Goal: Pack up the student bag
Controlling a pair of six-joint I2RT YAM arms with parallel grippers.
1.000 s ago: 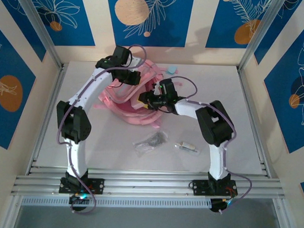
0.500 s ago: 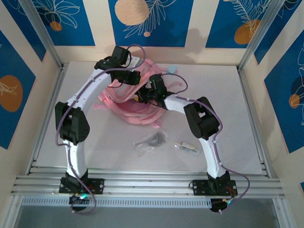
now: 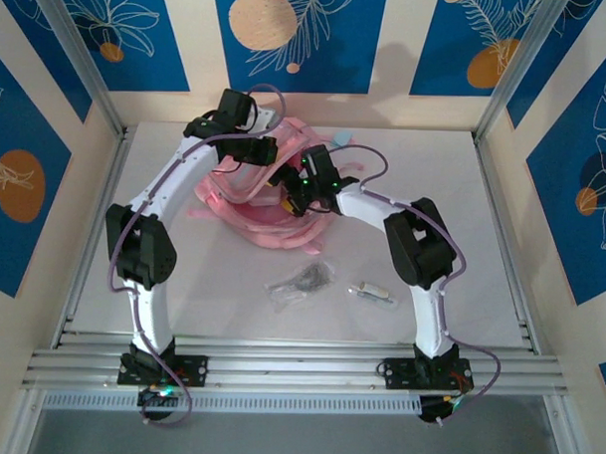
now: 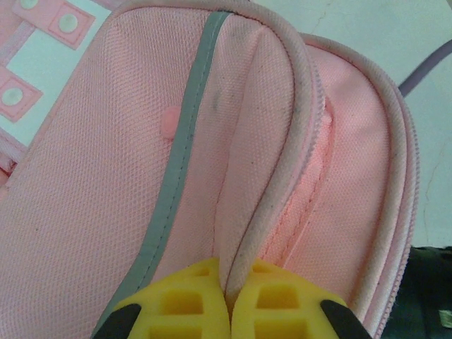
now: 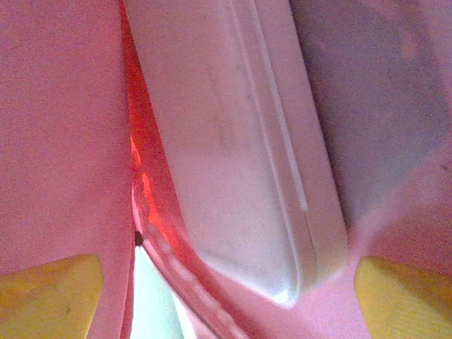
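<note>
Pink fabric, soft and slack: the student bag [image 3: 246,213] lies at the far middle of the table [image 3: 502,244], between your two arms, with both wrists over it.

Left gripper [image 4: 227,300]: clenched on a piped seam [image 4: 279,141] of the bag, the yellow tips pressed together with the piping running out from between them. In my judgement this pinch is what holds the mouth of the pocket up.

Right gripper [image 5: 226,296]: inside the bag, pink cloth on both sides. Its fingers [image 5: 49,300] stand wide apart and grasp nothing. A pale oblong case [image 5: 240,141] lies straight ahead, its near end between the tips but touching neither. Its long axis runs away from the wrist, leaning slightly left.

Relation that governs your coming move, as I judge it: the right arm must back out along that same axis, away from the case, through the bag's open mouth behind the wrist. Cloth lies close on both flanks, so a sideways pull risks snagging the lining.

A clear packet [image 3: 301,280] and a small white item [image 3: 372,292] lie on the near side of the bag, the packet close to it. Both are nearer the right arm's base. Bare table lies right of the bag, giving you room to swing.
</note>
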